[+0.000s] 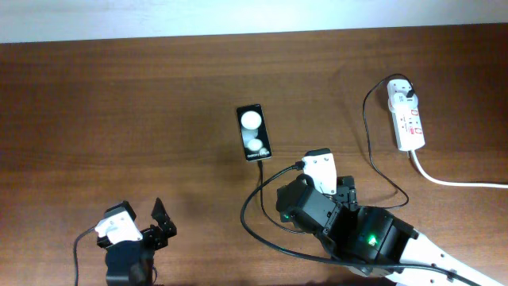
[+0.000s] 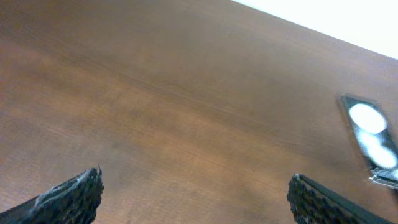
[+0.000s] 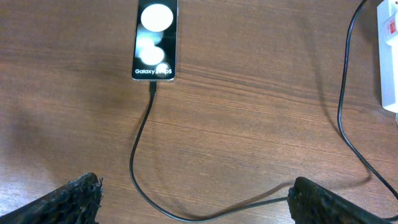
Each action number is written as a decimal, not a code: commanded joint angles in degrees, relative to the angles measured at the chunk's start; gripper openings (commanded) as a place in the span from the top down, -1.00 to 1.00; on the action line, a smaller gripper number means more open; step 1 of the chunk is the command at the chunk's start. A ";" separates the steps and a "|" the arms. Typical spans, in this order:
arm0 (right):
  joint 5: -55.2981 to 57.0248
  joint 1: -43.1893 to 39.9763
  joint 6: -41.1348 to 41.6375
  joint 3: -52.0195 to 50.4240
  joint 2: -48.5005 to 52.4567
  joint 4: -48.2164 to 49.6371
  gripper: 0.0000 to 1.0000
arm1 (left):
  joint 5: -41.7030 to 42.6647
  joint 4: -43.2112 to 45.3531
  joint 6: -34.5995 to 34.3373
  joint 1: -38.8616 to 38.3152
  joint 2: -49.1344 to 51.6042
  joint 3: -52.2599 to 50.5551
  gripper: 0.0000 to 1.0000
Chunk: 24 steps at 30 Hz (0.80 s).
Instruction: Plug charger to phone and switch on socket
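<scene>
The black phone [image 1: 253,133] lies flat mid-table; it also shows in the right wrist view [image 3: 155,40] and at the right edge of the left wrist view [image 2: 372,138]. The charger's thin black cable [image 3: 138,163] meets the phone's near end with its dark tip [image 3: 152,89], loops toward me, then runs right up to the white plug [image 1: 402,94] in the white socket strip [image 1: 406,119]. My right gripper [image 3: 193,193] is open above the cable loop, holding nothing. My left gripper [image 2: 196,193] is open and empty over bare wood at the front left.
The socket's thick white cord [image 1: 452,179] runs off the right edge. The right arm's body [image 1: 349,222] covers part of the cable loop near the front edge. A pale wall strip [image 1: 238,16] borders the table's far edge.
</scene>
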 commanded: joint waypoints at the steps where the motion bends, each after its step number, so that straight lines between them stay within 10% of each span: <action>1: 0.13 -0.09 0.35 0.39 0.09 -0.02 -0.98 | 2.32 9.97 -0.57 0.20 -0.70 -0.04 -0.98; 8: 0.15 -0.09 0.33 0.39 0.09 -0.48 -0.98 | 2.23 38.71 -0.59 0.17 -0.70 -13.29 -0.98; 24: 0.33 -0.09 0.35 0.39 0.09 -0.68 -0.98 | 2.71 35.41 -0.55 0.20 -0.63 -13.20 -0.98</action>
